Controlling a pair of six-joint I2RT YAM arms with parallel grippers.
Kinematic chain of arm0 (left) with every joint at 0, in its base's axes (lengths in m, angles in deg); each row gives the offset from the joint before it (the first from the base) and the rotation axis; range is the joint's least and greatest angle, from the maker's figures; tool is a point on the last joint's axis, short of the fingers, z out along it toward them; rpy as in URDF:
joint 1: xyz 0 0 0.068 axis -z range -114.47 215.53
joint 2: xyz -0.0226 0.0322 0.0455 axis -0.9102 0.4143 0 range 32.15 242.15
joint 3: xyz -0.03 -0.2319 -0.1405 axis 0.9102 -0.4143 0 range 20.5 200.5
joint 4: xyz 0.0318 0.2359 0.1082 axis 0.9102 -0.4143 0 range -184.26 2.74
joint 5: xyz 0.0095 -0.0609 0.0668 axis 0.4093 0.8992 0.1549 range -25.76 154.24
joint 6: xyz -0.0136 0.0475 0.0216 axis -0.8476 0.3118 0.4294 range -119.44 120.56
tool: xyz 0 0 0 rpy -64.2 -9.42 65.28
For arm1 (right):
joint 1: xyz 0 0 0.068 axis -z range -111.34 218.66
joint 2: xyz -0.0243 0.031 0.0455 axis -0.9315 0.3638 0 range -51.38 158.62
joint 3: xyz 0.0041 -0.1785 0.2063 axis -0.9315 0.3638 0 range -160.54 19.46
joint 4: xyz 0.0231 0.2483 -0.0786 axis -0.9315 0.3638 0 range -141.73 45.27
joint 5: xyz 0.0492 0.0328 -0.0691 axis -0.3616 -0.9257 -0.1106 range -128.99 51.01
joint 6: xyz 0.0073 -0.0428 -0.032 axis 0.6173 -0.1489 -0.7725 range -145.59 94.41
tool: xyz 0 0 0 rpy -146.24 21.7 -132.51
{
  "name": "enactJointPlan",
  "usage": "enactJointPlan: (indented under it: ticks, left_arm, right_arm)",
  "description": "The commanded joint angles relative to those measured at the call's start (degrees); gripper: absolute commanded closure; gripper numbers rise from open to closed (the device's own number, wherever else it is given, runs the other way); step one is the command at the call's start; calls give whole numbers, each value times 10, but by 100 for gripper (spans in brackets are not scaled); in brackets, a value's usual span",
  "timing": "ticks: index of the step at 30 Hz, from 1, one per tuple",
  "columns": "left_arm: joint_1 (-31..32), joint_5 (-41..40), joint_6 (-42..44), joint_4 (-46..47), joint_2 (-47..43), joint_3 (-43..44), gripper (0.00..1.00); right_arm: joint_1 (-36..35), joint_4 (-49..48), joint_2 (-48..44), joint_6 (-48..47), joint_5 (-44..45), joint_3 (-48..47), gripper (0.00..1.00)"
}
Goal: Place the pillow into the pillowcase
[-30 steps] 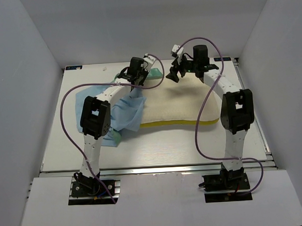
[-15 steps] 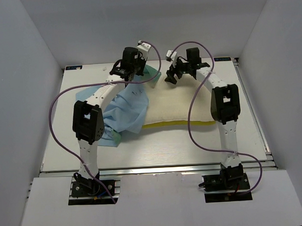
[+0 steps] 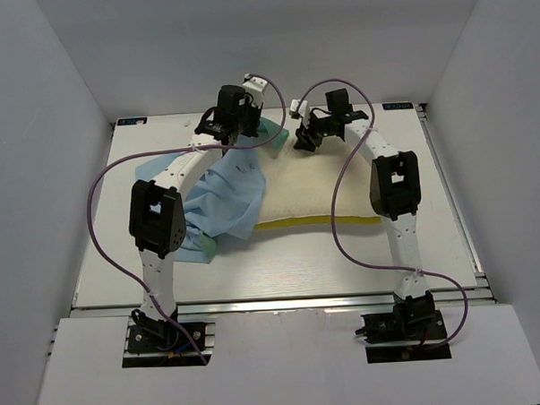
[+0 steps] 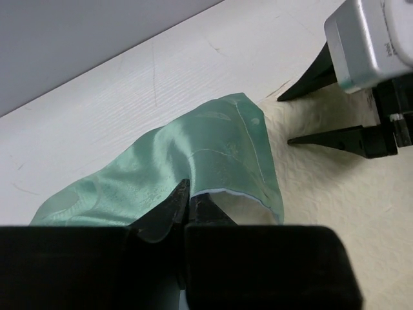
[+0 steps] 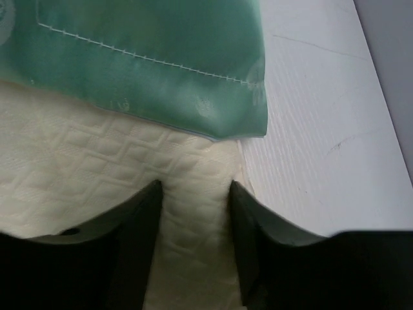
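Observation:
The cream pillow [image 3: 328, 186] lies across the middle of the table, its yellow piping along the near edge. The pillowcase [image 3: 225, 200], blue outside and mint-green inside, covers the pillow's left end. My left gripper [image 3: 247, 125] is at the far left corner, shut on the green satin rim [image 4: 213, 148] at the sack's mouth, and cream pillow [image 4: 335, 219] shows beside it. My right gripper [image 3: 301, 138] sits at the pillow's far edge. Its fingers [image 5: 139, 219] press a wrinkled ridge of the pillow [image 5: 193, 213] from both sides, just below the green pillowcase hem [image 5: 148, 58].
White walls close in the table [image 3: 120, 254] at the back and on both sides. Purple cables [image 3: 342, 217] loop from both arms over the pillow and table. In the left wrist view the right gripper's black fingertips [image 4: 322, 135] show close by, over the pillow.
Both arms stayed near the far edge. The left one lifted the pillowcase rim. The right gripper came down on the pillow's far edge and its jaws narrowed onto it.

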Motion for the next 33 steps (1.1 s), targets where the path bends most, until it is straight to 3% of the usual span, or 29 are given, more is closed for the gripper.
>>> enactJointPlan:
  ticks: [1,3,4,5,10,15,23,33]
  left_arm:
    - [1,35,-31,8,-35,22,87]
    - [-2,47,-43,17,-40,19,87]
    - [-3,52,-62,22,-42,17,87]
    - [-5,60,-69,26,-45,11,87]
    - [-17,85,-114,35,-54,9,88]
    - [-43,127,-186,48,-69,13,89]
    - [-75,199,-336,66,-65,52,89]
    - [-77,273,-463,139,-87,58,89]
  right_arm:
    - [-3,49,23,-33,3,-32,50]
    - [-6,73,30,-36,14,-49,71]
    - [-8,76,32,-33,17,-53,95]
    - [-8,73,30,-24,22,-49,100]
    - [-5,58,-22,-9,-10,9,100]
    - [2,-28,-168,38,-61,141,100]
    - [0,-30,-329,106,-131,162,100]
    - [-65,-86,-523,97,-119,367,100]
